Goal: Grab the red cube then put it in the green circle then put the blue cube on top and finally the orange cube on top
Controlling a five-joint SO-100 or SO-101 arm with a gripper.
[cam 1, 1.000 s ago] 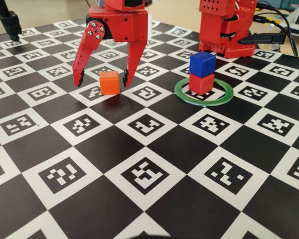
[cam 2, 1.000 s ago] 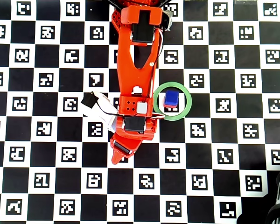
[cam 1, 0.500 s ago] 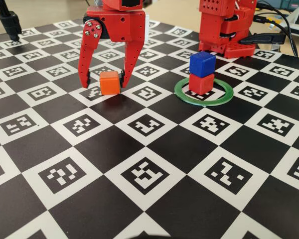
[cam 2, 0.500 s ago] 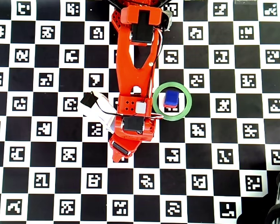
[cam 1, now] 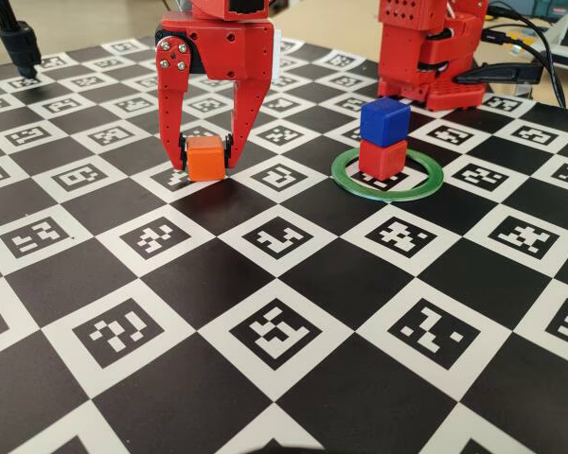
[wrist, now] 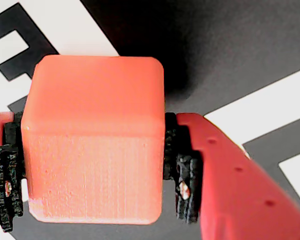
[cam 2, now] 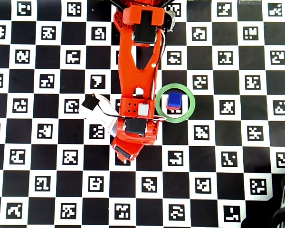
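- gripper (cam 1: 206, 161) clamped on the orange cube (cam 1: 207, 157); wrist view shows both black pads (wrist: 184, 182) tight against its sides
- orange cube still sitting on the checkerboard (cam 1: 284, 331), left of the green circle (cam 1: 388, 174) in the fixed view
- blue cube (cam 1: 384, 121) stacked on the red cube (cam 1: 382, 158), both inside the green circle
- overhead: arm (cam 2: 137, 76) covers the orange cube; blue cube (cam 2: 174, 99) visible in the ring

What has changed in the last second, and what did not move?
The gripper closed its wide-open jaws onto the orange cube; both pads now touch its sides, and it sits on the board. The blue cube, the red cube and the green circle stayed as they were.
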